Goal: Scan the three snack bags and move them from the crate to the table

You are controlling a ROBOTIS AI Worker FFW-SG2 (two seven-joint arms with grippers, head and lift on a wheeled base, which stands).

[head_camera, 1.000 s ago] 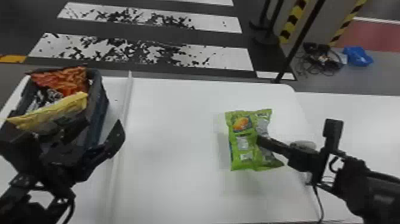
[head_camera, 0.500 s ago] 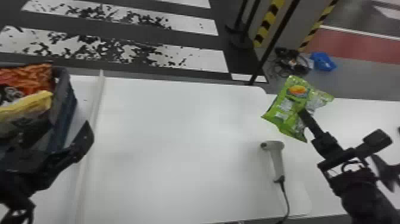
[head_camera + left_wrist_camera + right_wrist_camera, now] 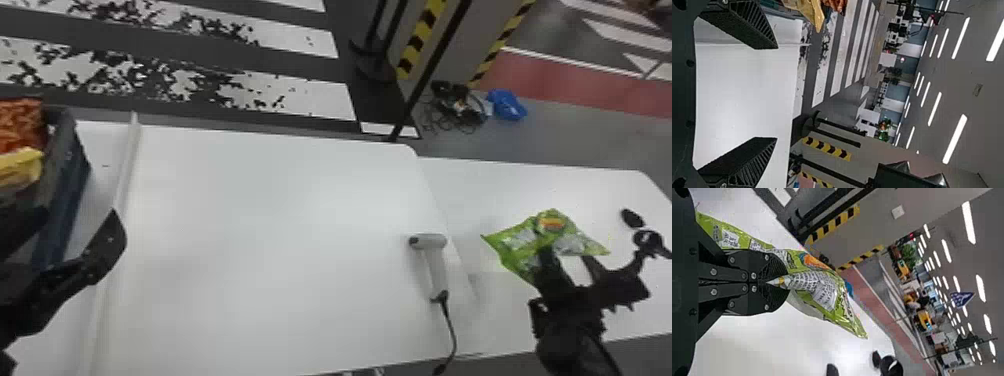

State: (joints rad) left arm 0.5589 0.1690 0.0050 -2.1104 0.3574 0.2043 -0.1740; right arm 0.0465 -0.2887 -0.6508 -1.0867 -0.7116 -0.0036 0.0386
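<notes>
Right fingers (image 3: 756, 260) gripped a green snack bag (image 3: 552, 227), swung right past the handheld scanner (image 3: 436, 265) over the right-hand desk (image 3: 470, 190), placement apparently next; left fingers (image 3: 746, 21) stood wide.

I can't read a single word or number from here. The green snack bag (image 3: 834, 315) does carry print: pale panels (image 3: 807, 281) filled with rows of tiny dark characters, too small for me to make out, and some bolder dark lettering near one edge that I can't spell out either. Its front has an orange picture (image 3: 551, 223) on it, with no words I can catch. Off in the room there's a blue-and-white sign (image 3: 961, 299) up near the ceiling lights, and I can't tell what it says.
</notes>
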